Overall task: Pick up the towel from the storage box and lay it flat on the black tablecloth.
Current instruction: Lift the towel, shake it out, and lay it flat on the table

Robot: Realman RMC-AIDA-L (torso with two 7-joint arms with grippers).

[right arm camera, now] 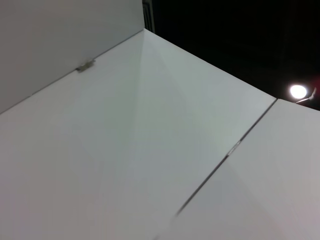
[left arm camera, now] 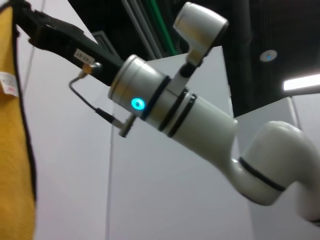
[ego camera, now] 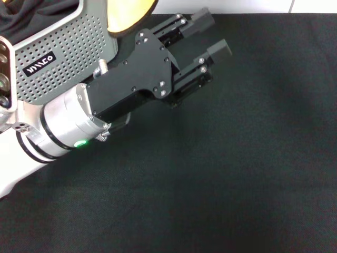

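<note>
Left hand (ego camera: 208, 39) open above tablecloth (ego camera: 237, 158), towel (left arm camera: 15, 150) hanging

From two round to eight o'clock you have the black tablecloth (ego camera: 237, 174) bare for passing. At eleven o'clock the storage box (ego camera: 68, 47) blocks you, and the left gripper (ego camera: 210, 37) with its arm slants across from nine toward one.
</note>
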